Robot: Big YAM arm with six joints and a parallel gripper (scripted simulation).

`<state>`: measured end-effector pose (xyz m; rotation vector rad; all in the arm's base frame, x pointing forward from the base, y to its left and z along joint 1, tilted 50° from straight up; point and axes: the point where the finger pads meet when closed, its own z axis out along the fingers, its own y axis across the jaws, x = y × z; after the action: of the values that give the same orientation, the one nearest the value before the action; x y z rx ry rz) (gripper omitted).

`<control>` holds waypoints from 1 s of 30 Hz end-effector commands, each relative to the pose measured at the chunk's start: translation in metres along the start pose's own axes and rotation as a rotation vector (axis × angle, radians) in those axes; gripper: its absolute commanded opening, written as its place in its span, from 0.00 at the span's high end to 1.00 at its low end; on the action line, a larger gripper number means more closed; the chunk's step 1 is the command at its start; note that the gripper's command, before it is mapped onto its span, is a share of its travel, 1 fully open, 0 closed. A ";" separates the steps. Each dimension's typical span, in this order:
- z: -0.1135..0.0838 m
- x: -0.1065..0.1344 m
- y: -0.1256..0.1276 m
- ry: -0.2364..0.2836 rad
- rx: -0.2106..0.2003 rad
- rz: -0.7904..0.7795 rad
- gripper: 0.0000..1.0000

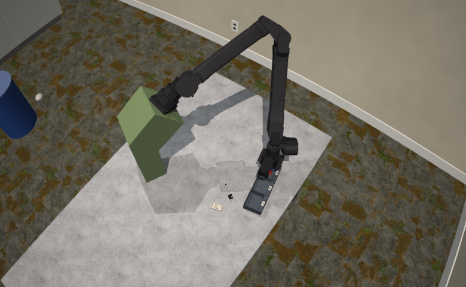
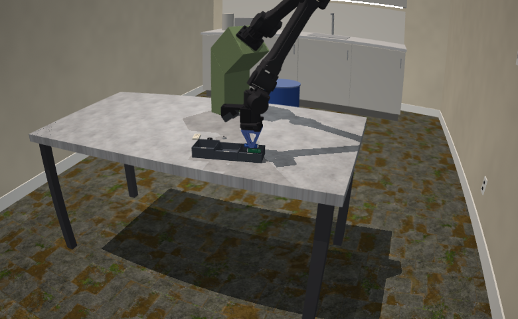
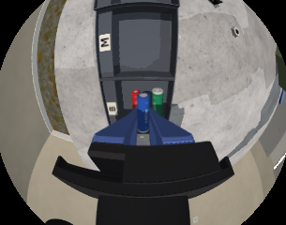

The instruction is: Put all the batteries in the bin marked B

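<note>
Fingers of the gripper (image 3: 143, 127) clamp a blue battery (image 3: 143, 112) level over the bin's nearest compartment (image 3: 169, 105) (red (image 3: 135, 97) and green (image 3: 158, 97) batteries already inside), positioned, I judge, so release drops it in.
</note>
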<state>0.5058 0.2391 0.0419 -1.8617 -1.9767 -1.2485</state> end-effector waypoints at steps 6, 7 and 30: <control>0.005 0.003 -0.006 -0.003 0.019 0.008 0.91; 0.005 0.004 -0.005 -0.003 0.018 0.007 0.91; -0.037 -0.001 0.007 -0.007 -0.016 0.001 0.72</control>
<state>0.4952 0.2355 0.0430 -1.8585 -1.9718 -1.2169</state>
